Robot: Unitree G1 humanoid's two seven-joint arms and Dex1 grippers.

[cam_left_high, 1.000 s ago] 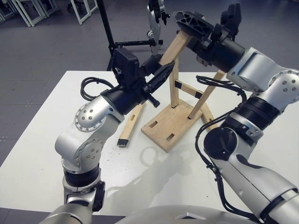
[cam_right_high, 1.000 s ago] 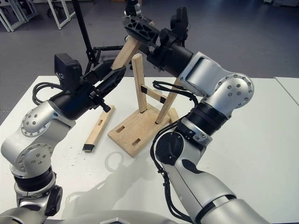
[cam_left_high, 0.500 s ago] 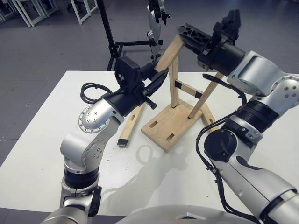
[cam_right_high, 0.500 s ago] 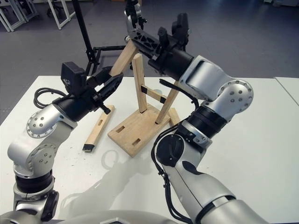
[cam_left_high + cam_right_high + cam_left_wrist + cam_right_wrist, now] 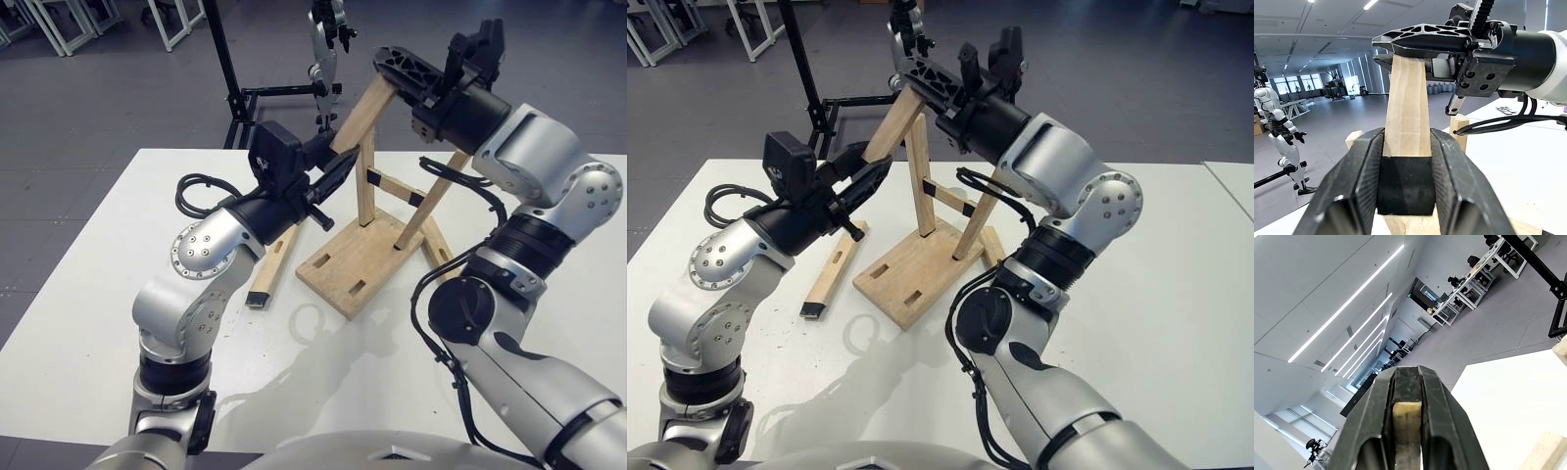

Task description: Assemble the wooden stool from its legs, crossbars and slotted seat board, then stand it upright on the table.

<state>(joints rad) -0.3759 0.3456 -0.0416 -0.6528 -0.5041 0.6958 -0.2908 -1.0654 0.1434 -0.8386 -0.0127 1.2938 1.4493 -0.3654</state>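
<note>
Left gripper (image 5: 343, 158) lowered, clamping tilted leg (image 5: 363, 102); wrist views show right gripper (image 5: 1382, 50) pinching top.

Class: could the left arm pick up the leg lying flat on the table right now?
Probably not: the left gripper is shut on the raised leg, though nothing covers the flat leg.

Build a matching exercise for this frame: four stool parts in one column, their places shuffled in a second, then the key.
Parts
1. raised leg
2. loose leg
3. seat board
4. crossbar

Places
A. flat on the table, holding the standing legs
B. spanning between the standing legs
C. off the table, left gripper clamped low on it, right gripper at its top
D. lying on the table, left of the board

Pairs: 1-C, 2-D, 3-A, 4-B
</note>
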